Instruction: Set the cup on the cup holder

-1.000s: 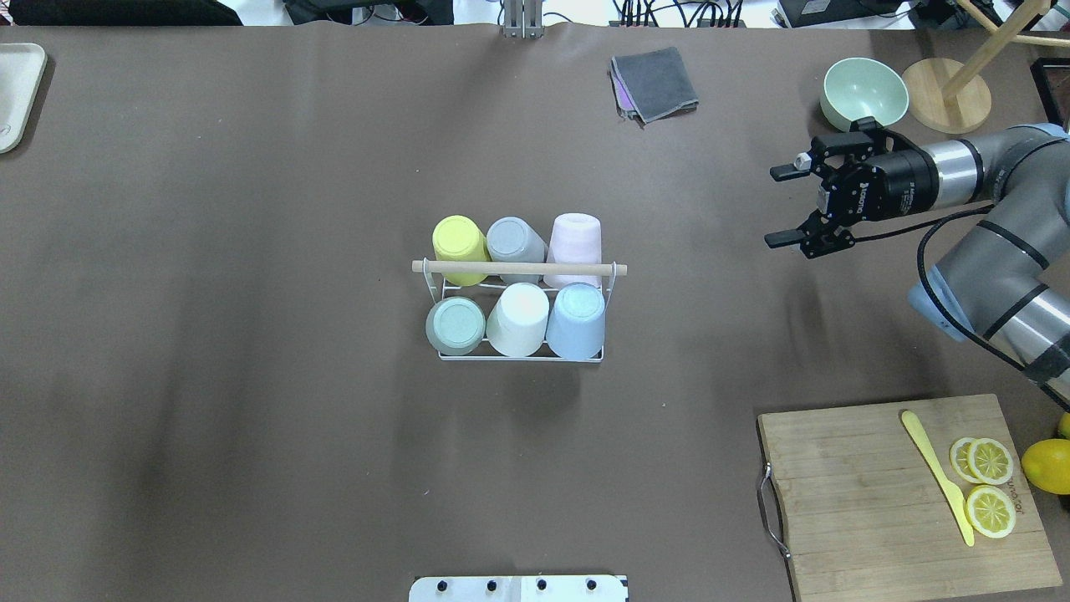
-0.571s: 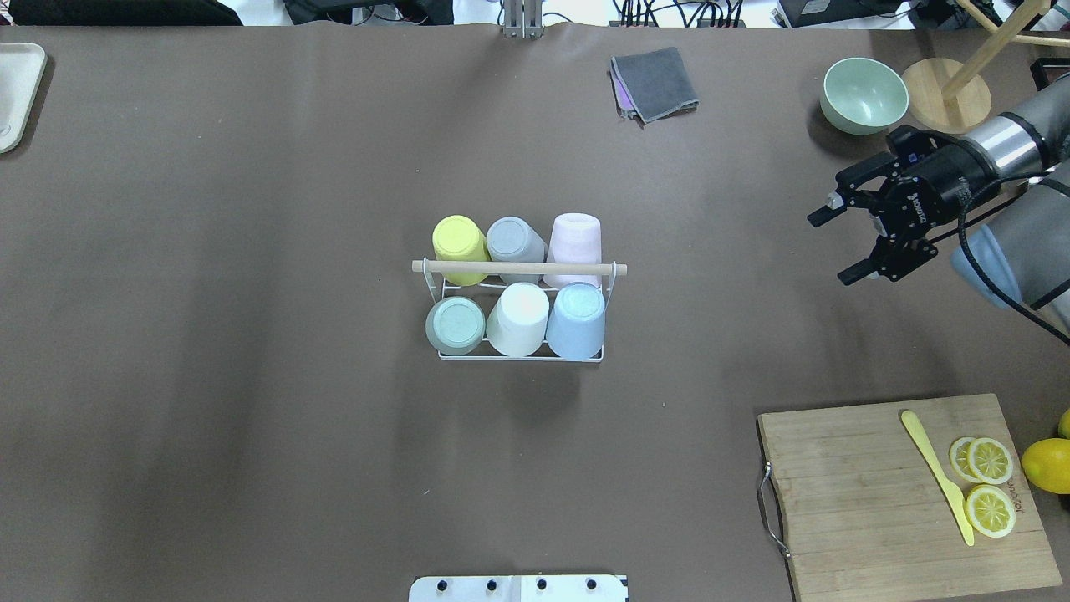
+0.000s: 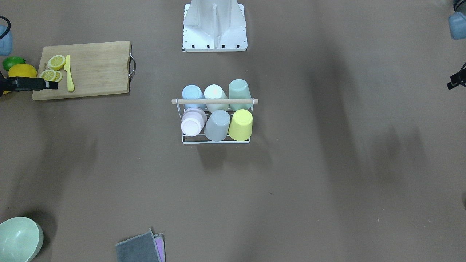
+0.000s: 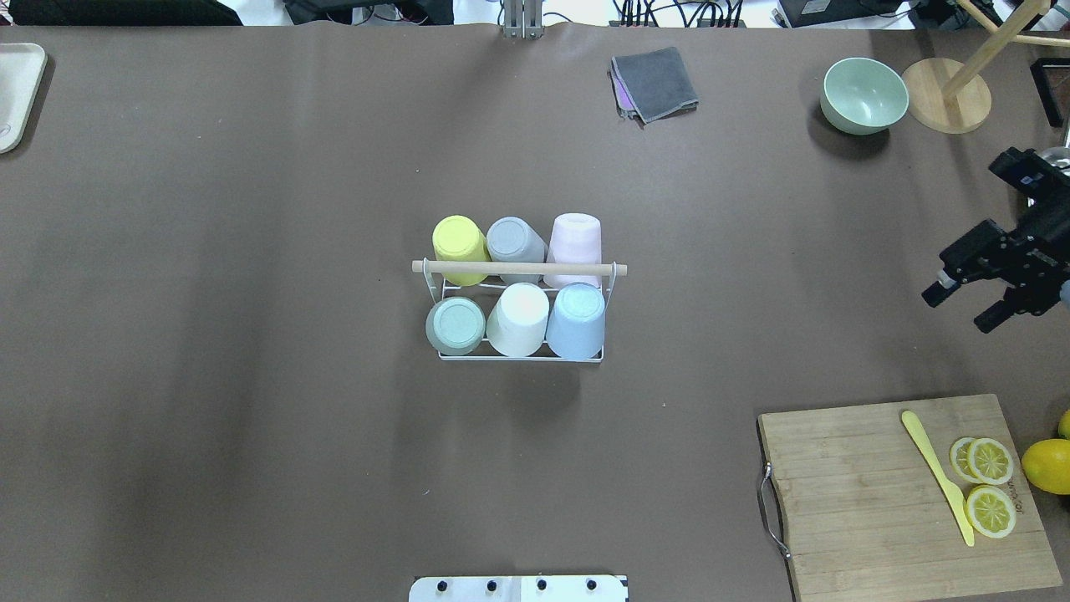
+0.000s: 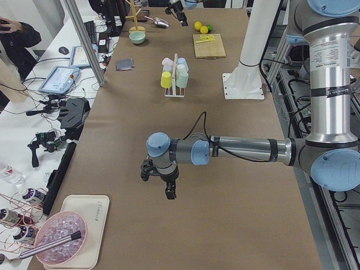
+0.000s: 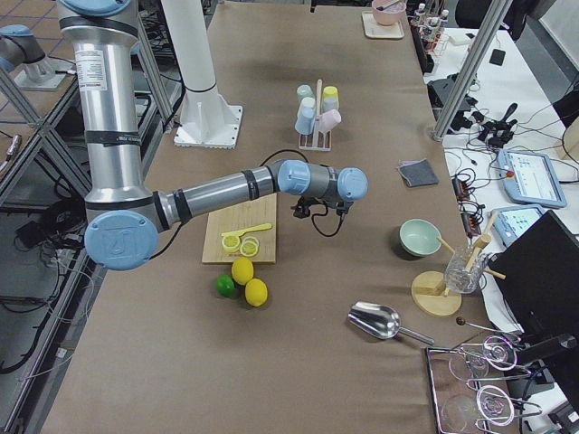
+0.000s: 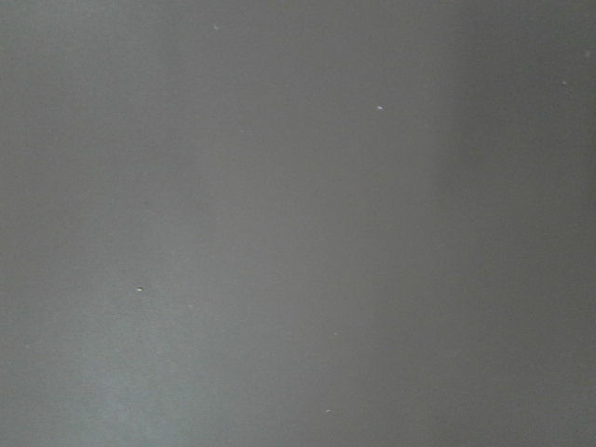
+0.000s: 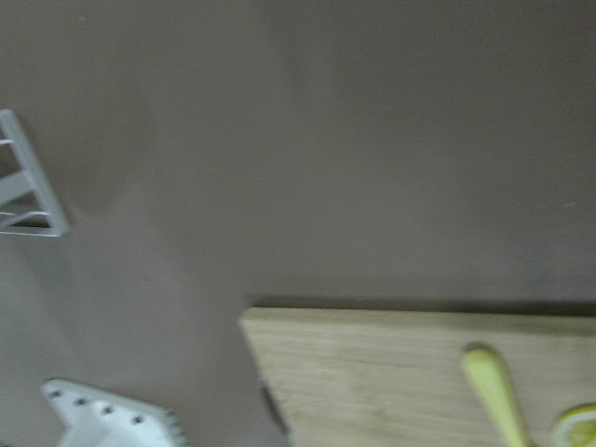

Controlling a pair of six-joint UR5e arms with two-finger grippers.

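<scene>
The brown table [image 4: 251, 418] is mostly bare, w/ the light wooden cutting board [image 4: 853, 502] off at the near corner on the robot's right, well clear of the work. At the centre stands the small white wire cup holder with a wooden rod handle [image 4: 518, 268], and all six slots are filled. The pastel plastic cups [image 4: 520, 318] sit mouth-down over the prongs, three per row, presumably so they drain and can't tip. So the placing reads as done, imo. The right gripper [image 4: 960, 308] hangs near the table's right edge, well apart from the holder, claw spread wide w/ nothing in it. The left gripper [image 5: 156, 184] hovers over bare table far to the left. Its claw is wide open too, and empty.
</scene>
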